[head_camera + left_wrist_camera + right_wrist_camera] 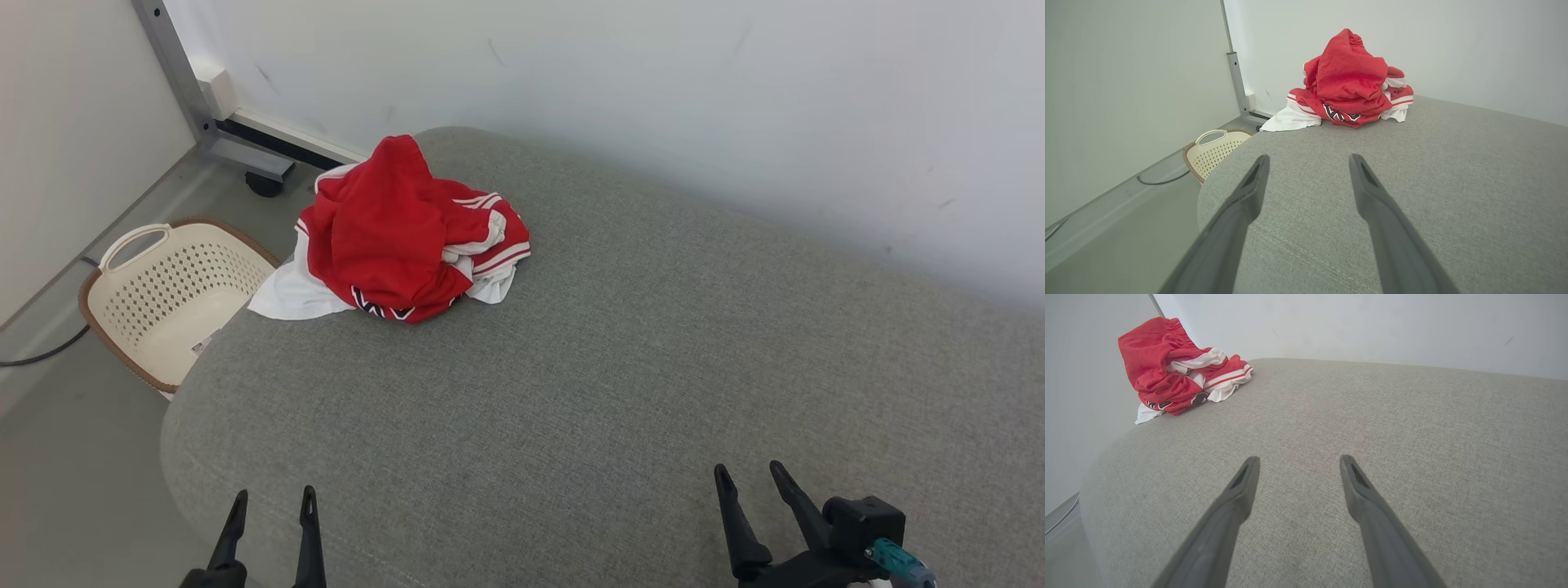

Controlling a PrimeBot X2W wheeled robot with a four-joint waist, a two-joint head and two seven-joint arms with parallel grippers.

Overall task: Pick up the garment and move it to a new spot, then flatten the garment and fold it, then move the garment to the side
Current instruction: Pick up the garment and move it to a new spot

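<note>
A grey fabric-covered cushion (620, 367) takes up most of the head view, its rounded corner toward 8 o'clock. A pale wall (653, 82) runs behind it from 12 to 3 o'clock. A grey floor (65, 457) shows on the 9 o'clock side.

The garment (392, 233), red with white panels, white stripes and a strip of dark lettering along one hem, lies crumpled in a heap at about 11 o'clock on the cushion, near its far left edge. A white flap spreads flat toward 8 o'clock from the pile. In the left wrist view the garment (1351, 77) stands at 12 o'clock, well apart from the fingertips. In the right wrist view it (1167, 375) sits at 10 o'clock.

A cream perforated basket (163, 286) with a brown rim stands on the floor at 9 o'clock, just beside the cushion. A grey metal frame (175, 73) rises at 11 o'clock, with a dark caster (264, 184) at its foot. A dark cable (41, 355) lies on the floor by the basket.

The left hand (273, 494) shows at 7 o'clock, its fingers spread wide with nothing between them, as its own view (1309, 159) confirms. The right hand (749, 469) shows at 5 o'clock, likewise spread wide and empty (1299, 459), over bare cushion.
</note>
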